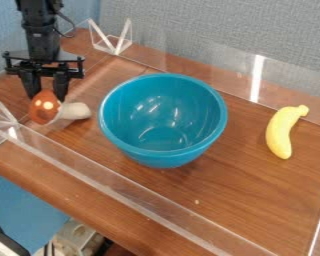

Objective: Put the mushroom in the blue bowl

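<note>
Blue bowl (163, 120): biggest, just beside the mushroom, on its stem side.
Mushroom (56, 109): on the table (239, 196), directly below my jaws; long axis crosswise, cap beneath me, stem pointing bowlward.
My jaws (44, 88): fingers straddle the cap's top; whether they pinch it, I cannot tell.

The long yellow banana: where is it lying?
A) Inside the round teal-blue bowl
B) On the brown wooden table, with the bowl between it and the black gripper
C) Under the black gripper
B: the long yellow banana lies on bare wood, right across the round teal-blue bowl from the black gripper.
</note>
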Available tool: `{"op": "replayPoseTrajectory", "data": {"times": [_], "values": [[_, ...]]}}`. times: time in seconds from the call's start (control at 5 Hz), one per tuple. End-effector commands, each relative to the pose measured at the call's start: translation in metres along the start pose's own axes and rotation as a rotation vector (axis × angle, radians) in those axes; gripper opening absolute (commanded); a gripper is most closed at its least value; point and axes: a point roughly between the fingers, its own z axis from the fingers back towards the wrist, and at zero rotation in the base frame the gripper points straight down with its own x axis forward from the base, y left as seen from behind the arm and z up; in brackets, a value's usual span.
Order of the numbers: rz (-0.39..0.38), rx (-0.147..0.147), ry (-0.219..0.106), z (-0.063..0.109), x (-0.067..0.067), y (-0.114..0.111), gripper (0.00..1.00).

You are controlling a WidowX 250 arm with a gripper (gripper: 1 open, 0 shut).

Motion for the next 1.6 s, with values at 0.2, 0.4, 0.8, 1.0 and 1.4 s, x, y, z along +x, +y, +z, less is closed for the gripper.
{"op": "replayPoseTrajectory", "data": {"times": [0.2,0.4,0.8,1.0,1.4], "values": [[0.033,0.004,-0.102,0.046,0.012,0.000,0.00],[0.027,0.006,-0.102,0.050,0.016,0.005,0.00],[0.048,0.008,-0.100,0.053,0.026,0.012,0.00],[0.075,0.009,-0.098,0.053,0.031,0.014,0.00],[-0.011,0.006,-0.108,0.077,0.040,0.015,0.00]]}}
